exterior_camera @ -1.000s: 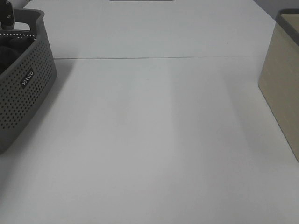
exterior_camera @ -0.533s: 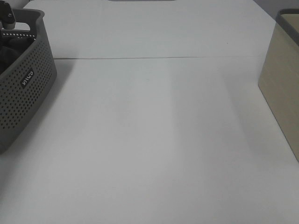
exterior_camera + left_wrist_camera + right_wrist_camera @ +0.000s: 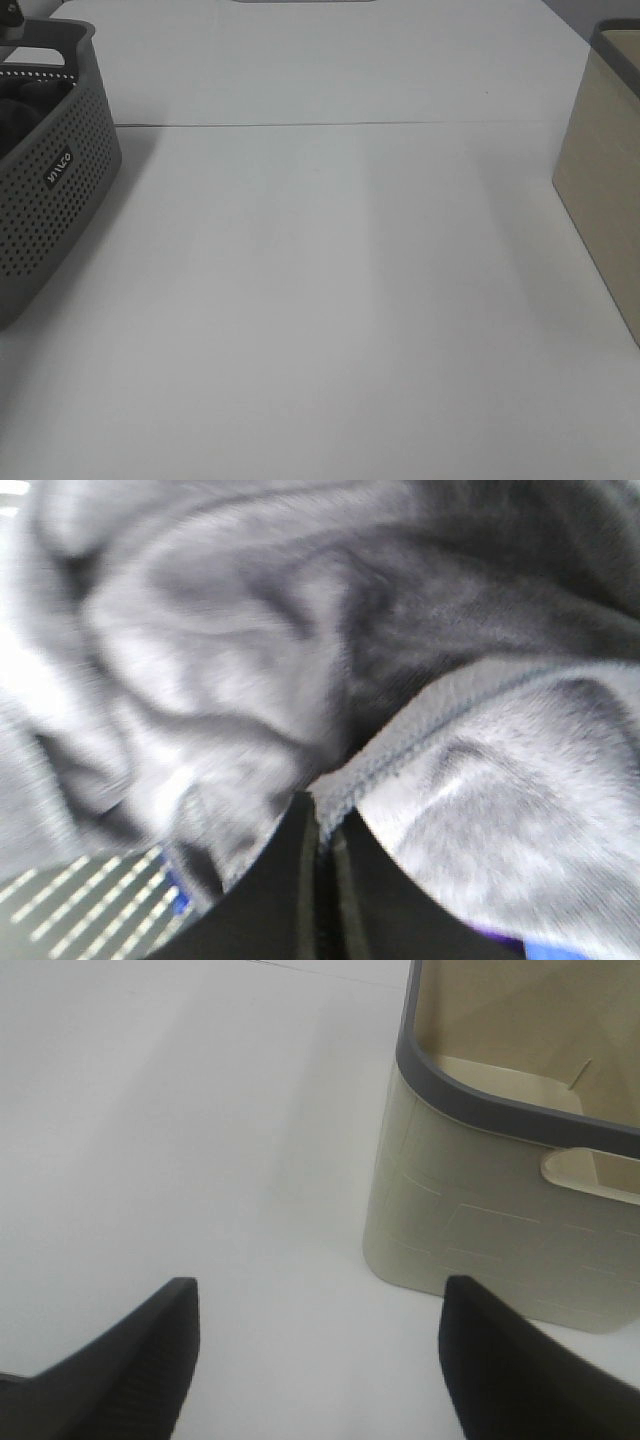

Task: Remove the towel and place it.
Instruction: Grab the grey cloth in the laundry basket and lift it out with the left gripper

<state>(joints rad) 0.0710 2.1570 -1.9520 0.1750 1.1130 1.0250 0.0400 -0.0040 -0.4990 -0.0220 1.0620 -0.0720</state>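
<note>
towel (image 3: 250,660) lies crumpled inside the grey basket (image 3: 60,190). you have the left gripper (image 3: 322,818) down in that basket, jaws pressed together on a stitched hem, evidently to lift it out. right gripper (image 3: 315,1350) hangs spread, well apart from the basket, idle.

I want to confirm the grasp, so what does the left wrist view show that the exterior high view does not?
Only the left wrist view: the left end effector shut on a hemmed edge of the grey towel, with a sliver of blue fabric. Only the exterior high view: the white table, the beige bin at its right edge, and the outer wall of the perforated basket. Both: the towel, seen from above only as a dark mass inside the basket.
</note>
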